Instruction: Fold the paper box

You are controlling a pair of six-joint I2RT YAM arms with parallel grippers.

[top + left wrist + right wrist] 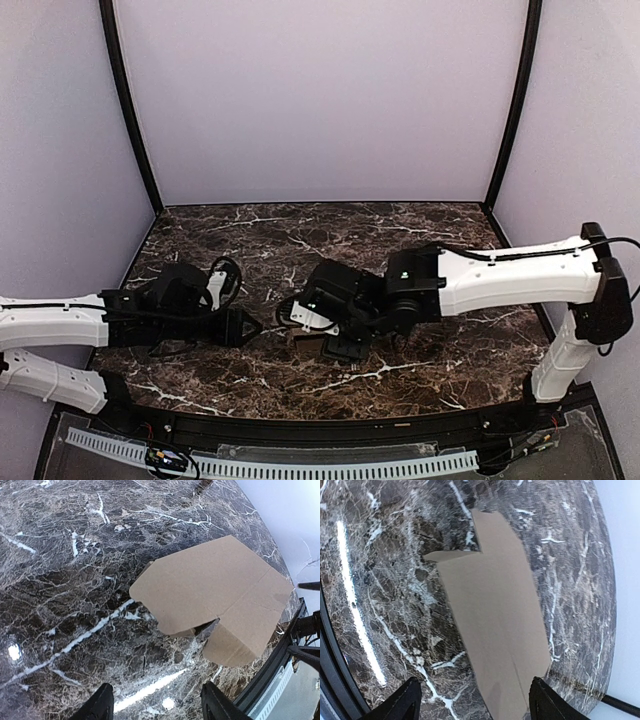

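Dark marble table (262,238), pale walls (320,100)

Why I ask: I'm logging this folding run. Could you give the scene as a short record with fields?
paper box: brown cardboard, lying on the table, not yet formed into a carton
left gripper: open, empty, short of the box
right gripper: open, over one end of the box, gripping nothing

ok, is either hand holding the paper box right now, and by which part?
Nothing is held. The left hand and right hand are both open. The paper box lies on the table, gripped by neither.
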